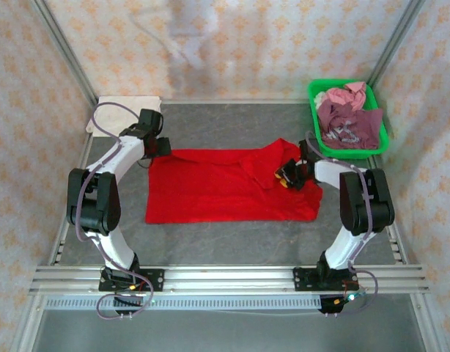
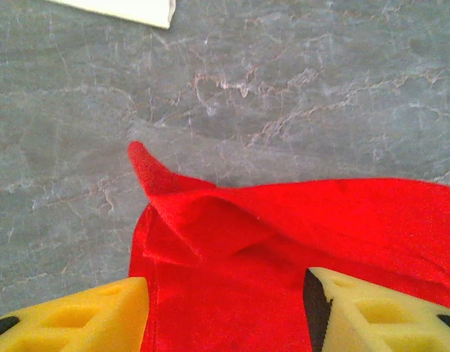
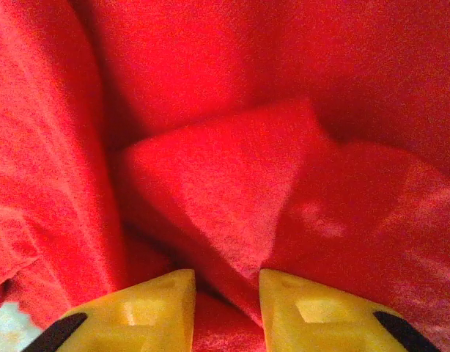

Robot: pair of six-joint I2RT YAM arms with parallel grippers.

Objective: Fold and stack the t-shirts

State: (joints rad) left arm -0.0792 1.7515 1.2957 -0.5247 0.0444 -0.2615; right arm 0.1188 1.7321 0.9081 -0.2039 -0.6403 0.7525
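- The red t-shirt [image 1: 225, 194] lies spread on the grey surface [image 1: 232, 132] between the two arms, flat at its left, bunched into folds at its right.
- I judge it light, soft and limp: it will sag and slide when lifted. Corners and hems are the good places to pinch.
- The left gripper [image 2: 225, 308] hovers over the shirt's far left corner, which curls up a little; its jaws stand wide apart and hold nothing.
- The right gripper [image 3: 226, 293] is in the bunched part, jaws a little apart with a ridge of red cloth between them; whether they pinch it I cannot tell.
- A folded cream-white cloth [image 1: 130, 105] lies at the far left corner of the surface.
- The green basket [image 1: 347, 152] stands at the far right; a maroon tee [image 1: 349, 128] with pale print and a pink tee [image 1: 351, 93] lie crumpled in it.
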